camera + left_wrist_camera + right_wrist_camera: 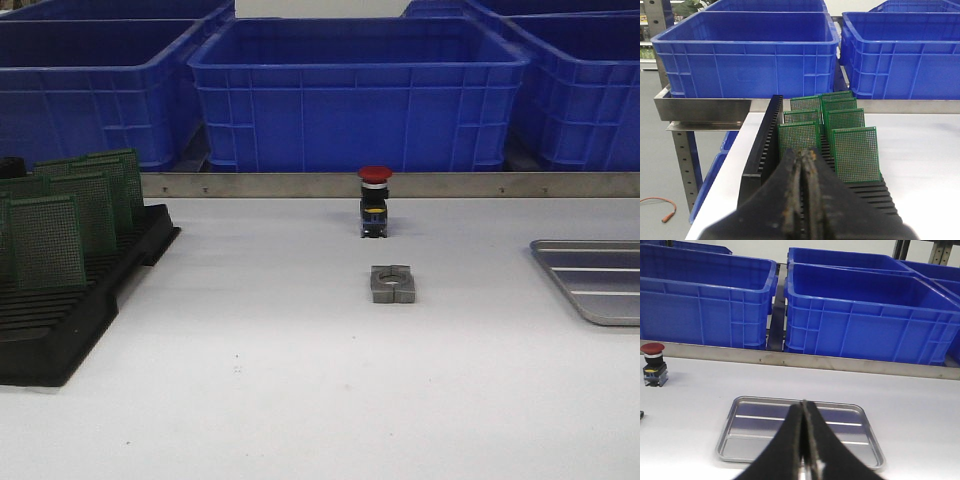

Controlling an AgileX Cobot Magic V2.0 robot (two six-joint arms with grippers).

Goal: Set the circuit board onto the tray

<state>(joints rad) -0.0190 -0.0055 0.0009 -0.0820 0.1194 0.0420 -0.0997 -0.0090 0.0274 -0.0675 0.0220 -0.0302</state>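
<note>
I have blue crates (358, 95) behind the table, then the black rack (70, 310) on my left and the empty tray (598, 280) far right, well apart. The green circuit boards (855, 154) stand upright in the rack's slots. My left gripper (804, 156) hangs just short of them, fingers pressed together, holding nothing; the right gripper (804, 407) is likewise closed over the tray. I judge nothing is picked yet: next I must spread the left fingers and take one board's top edge.
</note>
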